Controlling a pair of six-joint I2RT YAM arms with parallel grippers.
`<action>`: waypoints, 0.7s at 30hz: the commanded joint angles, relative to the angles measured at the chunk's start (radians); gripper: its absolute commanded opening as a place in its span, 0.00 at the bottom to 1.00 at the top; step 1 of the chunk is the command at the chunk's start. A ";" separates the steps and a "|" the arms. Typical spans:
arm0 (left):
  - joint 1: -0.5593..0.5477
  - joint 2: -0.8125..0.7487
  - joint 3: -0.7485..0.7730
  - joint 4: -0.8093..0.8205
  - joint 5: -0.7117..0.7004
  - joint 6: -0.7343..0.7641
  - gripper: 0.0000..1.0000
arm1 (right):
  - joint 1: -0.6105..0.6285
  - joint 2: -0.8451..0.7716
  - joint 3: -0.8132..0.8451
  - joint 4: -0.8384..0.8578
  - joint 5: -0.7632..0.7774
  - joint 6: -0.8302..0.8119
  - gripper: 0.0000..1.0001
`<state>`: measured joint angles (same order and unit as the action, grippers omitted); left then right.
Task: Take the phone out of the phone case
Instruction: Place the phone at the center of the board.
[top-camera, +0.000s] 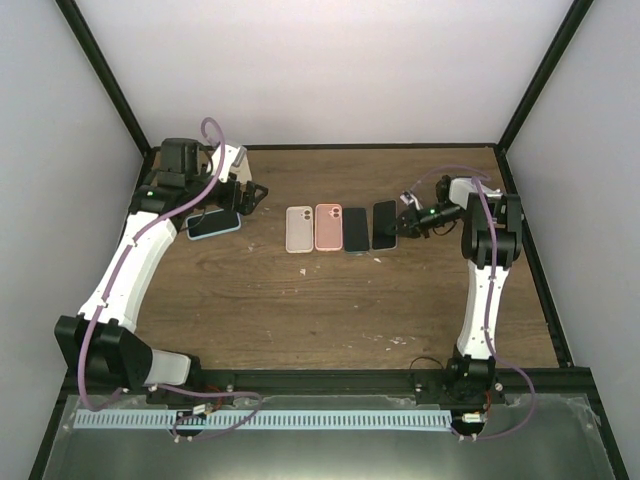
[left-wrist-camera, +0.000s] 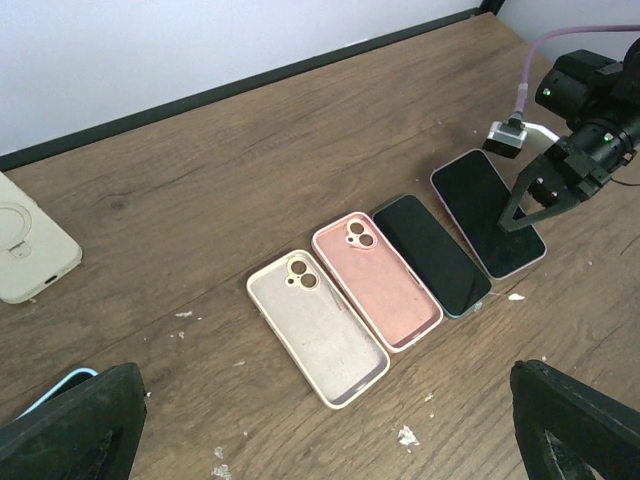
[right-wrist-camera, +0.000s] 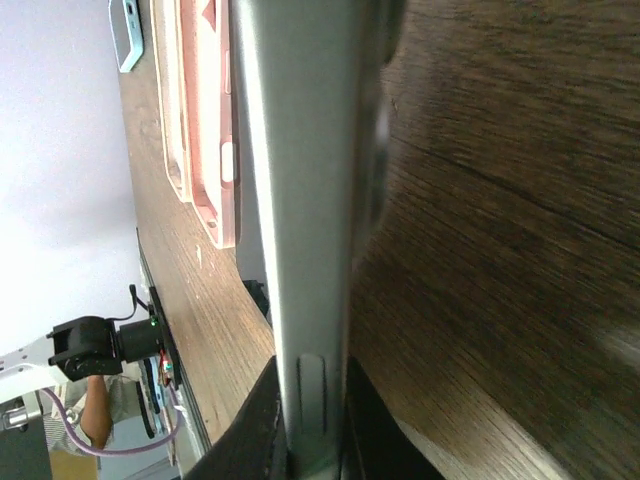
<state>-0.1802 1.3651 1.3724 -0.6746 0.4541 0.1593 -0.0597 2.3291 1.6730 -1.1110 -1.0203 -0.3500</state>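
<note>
- Right gripper (left-wrist-camera: 522, 203) is pressed together on the long edge of the rightmost phone (left-wrist-camera: 489, 213), at the end of the row on the table (left-wrist-camera: 200, 180). A thin edge pinch like this probably serves to lay the phone flat or nudge it into line.
- Left gripper (left-wrist-camera: 320, 440) is spread wide and holds nothing. It hangs over the blue-cased phone (top-camera: 213, 224), well apart from the row. I judge the rightmost phone to be the task's phone, already out of its case.
- Beige case (left-wrist-camera: 318, 328) and pink case (left-wrist-camera: 377, 281) lie empty, side by side, insides up. The dark phone (left-wrist-camera: 432, 255) is just beside the pink case.
- Left wrist view shows only a corner of the blue-cased phone. A white case (left-wrist-camera: 25, 250) is cut off by the frame edge.
- Right wrist view is filled by a blurred phone edge.
- Cannot tell whether the dark phone wears a thin case.
</note>
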 joint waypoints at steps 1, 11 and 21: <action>0.002 0.007 0.026 0.003 0.013 -0.006 1.00 | -0.010 0.017 0.040 -0.016 -0.052 -0.006 0.09; 0.002 0.005 0.018 0.009 0.010 -0.008 1.00 | -0.004 0.004 0.044 0.007 -0.027 0.020 0.36; 0.001 0.005 0.012 0.011 0.009 -0.010 1.00 | 0.034 -0.026 0.042 0.051 0.034 0.039 0.50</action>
<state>-0.1802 1.3712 1.3724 -0.6746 0.4541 0.1558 -0.0418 2.3337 1.6756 -1.0801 -1.0023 -0.3149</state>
